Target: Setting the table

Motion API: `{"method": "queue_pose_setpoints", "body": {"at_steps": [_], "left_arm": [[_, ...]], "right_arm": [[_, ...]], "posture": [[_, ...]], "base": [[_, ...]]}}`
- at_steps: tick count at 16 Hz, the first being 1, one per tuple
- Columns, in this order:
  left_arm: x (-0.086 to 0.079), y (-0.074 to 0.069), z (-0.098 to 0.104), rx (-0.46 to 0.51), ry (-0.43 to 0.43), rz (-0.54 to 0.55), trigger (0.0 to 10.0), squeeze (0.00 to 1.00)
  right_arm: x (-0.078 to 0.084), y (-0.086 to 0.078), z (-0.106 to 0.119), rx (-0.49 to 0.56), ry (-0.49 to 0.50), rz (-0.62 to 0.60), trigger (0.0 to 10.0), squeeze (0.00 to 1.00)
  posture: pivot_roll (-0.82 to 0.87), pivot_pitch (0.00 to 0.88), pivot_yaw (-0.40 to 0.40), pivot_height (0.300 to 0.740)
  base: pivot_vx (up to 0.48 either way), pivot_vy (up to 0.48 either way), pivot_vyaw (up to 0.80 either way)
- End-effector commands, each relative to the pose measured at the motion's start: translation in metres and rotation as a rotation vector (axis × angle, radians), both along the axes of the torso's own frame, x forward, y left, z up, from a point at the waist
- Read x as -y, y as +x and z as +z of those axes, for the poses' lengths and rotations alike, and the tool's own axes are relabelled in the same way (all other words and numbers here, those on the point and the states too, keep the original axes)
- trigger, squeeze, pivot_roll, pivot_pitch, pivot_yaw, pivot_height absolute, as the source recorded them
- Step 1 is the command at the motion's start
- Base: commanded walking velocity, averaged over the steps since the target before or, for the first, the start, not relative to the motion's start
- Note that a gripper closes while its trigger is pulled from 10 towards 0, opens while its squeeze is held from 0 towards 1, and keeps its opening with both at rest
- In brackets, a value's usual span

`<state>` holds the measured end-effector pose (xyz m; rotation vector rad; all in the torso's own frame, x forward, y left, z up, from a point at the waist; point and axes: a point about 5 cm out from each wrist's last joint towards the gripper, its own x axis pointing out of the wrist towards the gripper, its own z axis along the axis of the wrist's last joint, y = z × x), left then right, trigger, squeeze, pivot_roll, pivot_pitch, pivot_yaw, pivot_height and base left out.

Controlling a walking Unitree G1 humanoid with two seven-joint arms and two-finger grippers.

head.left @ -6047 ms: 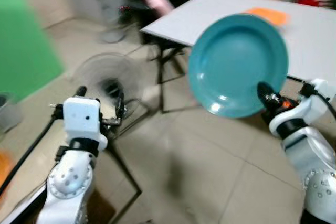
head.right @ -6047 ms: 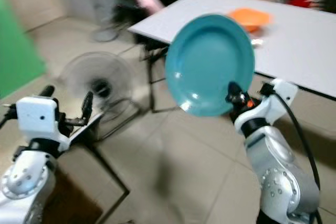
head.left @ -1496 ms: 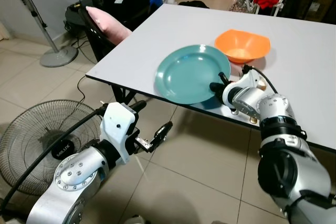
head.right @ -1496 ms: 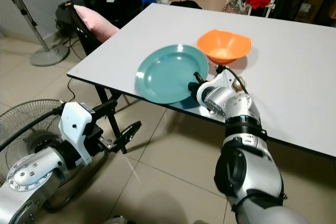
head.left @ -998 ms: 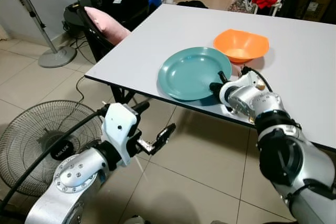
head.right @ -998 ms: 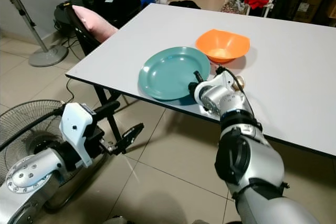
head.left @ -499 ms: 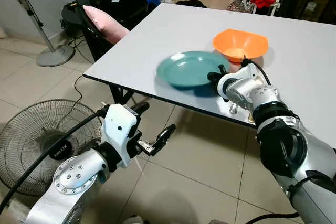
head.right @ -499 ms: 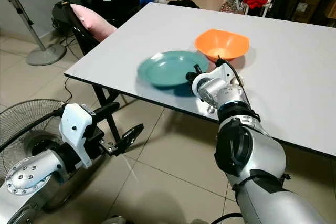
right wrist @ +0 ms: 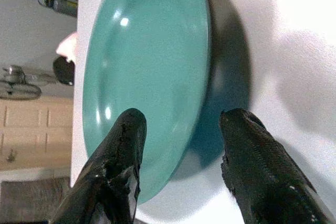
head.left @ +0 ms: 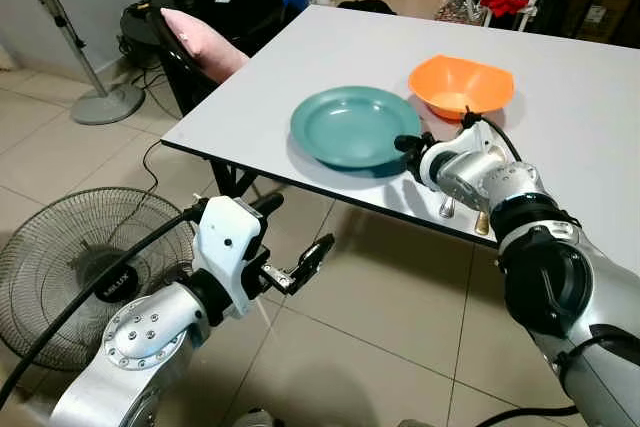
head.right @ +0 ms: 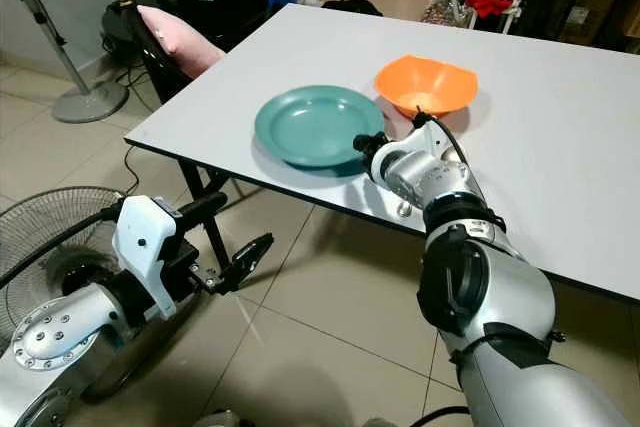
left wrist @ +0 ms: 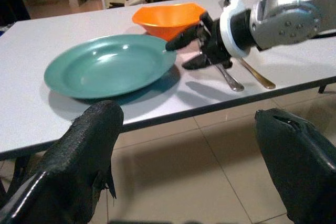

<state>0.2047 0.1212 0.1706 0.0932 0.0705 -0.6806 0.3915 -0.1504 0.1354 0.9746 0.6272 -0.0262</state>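
A teal plate (head.left: pixel 352 125) lies flat on the white table (head.left: pixel 330 47) near its front edge. My right gripper (head.left: pixel 405 147) is at the plate's right rim, open, with a finger (right wrist: pixel 123 145) over the plate and the other finger (right wrist: pixel 247 145) beside the rim. An orange bowl (head.left: pixel 460 87) stands just behind that gripper. A silver spoon (left wrist: pixel 226 74) and a gold utensil (left wrist: pixel 254 74) lie on the table under the right forearm. My left gripper (head.left: pixel 293 232) hangs open in front of the table edge, over the floor, holding nothing.
A floor fan (head.left: pixel 80 257) lies on the tiles at my left. A black chair with a pink cushion (head.left: pixel 195 32) stands at the table's left corner. The table's front edge (head.left: pixel 260 175) runs just beyond my left arm.
The plate has gone from tilted in my right gripper to flat on the table. The right fingers have spread apart at its rim. The left arm has moved.
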Motion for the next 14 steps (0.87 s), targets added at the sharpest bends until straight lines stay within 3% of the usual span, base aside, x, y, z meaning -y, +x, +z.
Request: {"method": "queue_pose_setpoints", "body": {"at_steps": [1,6,8,9,10,11,12,13,14], "left_arm": [[0.001,0.003,0.0,0.007,0.009,0.002,10.0,0.0],[0.003,0.002,-0.001,0.009,0.004,-0.001,10.0,0.0],[0.002,0.001,0.0,0.036,-0.008,0.071,10.0,0.0],[-0.002,0.004,-0.002,0.035,-0.012,0.151,10.0,0.0],[-0.014,0.004,-0.006,0.036,-0.03,0.369,10.0,0.0],[-0.018,0.003,-0.008,0.038,-0.035,0.44,10.0,0.0],[-0.023,-0.005,-0.011,0.036,-0.019,0.499,10.0,0.0],[-0.024,-0.009,-0.012,0.03,-0.014,0.513,10.0,0.0],[-0.026,-0.015,-0.015,0.023,0.003,0.541,10.0,0.0]], "right_arm": [[0.003,-0.003,-0.003,-0.007,0.001,0.017,10.0,1.0],[0.012,-0.009,0.001,-0.003,0.025,0.099,10.0,1.0],[0.02,-0.027,0.025,0.09,0.067,0.188,10.0,1.0],[0.022,-0.039,0.034,0.15,0.027,0.228,10.0,1.0],[0.021,-0.076,0.051,0.375,-0.149,0.355,10.0,0.0],[0.014,-0.091,0.055,0.459,-0.199,0.423,10.0,0.0],[0.009,-0.114,0.053,0.58,-0.344,0.478,10.0,0.0],[0.009,-0.121,0.049,0.606,-0.434,0.483,10.0,0.0],[0.006,-0.133,0.036,0.655,-0.618,0.508,10.0,0.0]], "posture": [[-0.06,0.0,0.057,0.74],[-0.06,0.0,0.06,0.74],[-0.06,0.0,0.072,0.74],[-0.07,0.0,0.076,0.74],[-0.09,0.0,0.095,0.74],[-0.09,0.0,0.095,0.74],[-0.09,0.0,0.104,0.74],[-0.09,0.0,0.106,0.74],[-0.09,0.0,0.103,0.74]], "base": [[0.0,0.0,0.0],[0.0,0.0,0.0],[0.0,0.0,0.0],[0.0,0.0,0.0],[0.0,0.0,0.0],[0.0,0.0,0.0],[0.0,0.0,0.0],[0.0,0.0,0.0],[0.0,-0.27,0.0]]}}
